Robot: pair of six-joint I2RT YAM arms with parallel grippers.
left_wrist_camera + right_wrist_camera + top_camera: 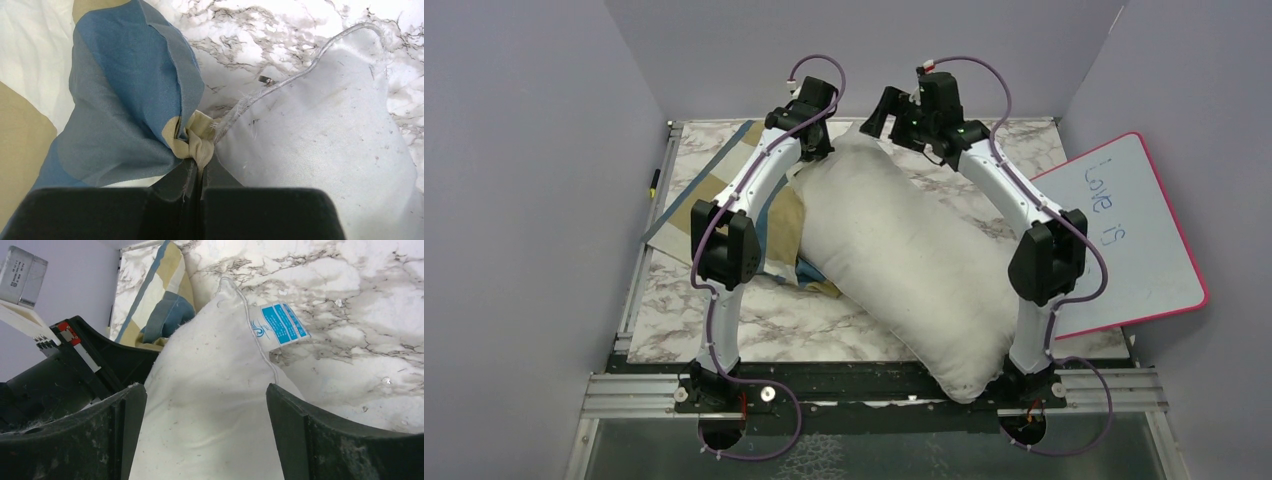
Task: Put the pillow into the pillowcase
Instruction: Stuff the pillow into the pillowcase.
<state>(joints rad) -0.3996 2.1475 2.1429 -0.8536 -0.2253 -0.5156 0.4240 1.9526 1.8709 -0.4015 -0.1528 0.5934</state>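
Note:
The off-white pillow (904, 260) lies slantwise across the marble table, its far corner up between both arms. The blue, tan and cream pillowcase (682, 210) is spread flat at the back left, partly under the pillow and the left arm. My left gripper (201, 165) is shut on a bunched tan fold of the pillowcase (125, 100), right against the piped seam of the pillow (320, 140). My right gripper (206, 392) stands open just above the pillow (210, 365), whose far corner with a blue label (280, 322) lies past the fingers. Beyond it shows the pillowcase (160, 295).
A pink-rimmed whiteboard (1124, 240) leans at the right side of the table. A dark marker (654, 181) lies at the left edge. Grey walls close in on the left, back and right. The pillow's near end overhangs the front rail (864, 385).

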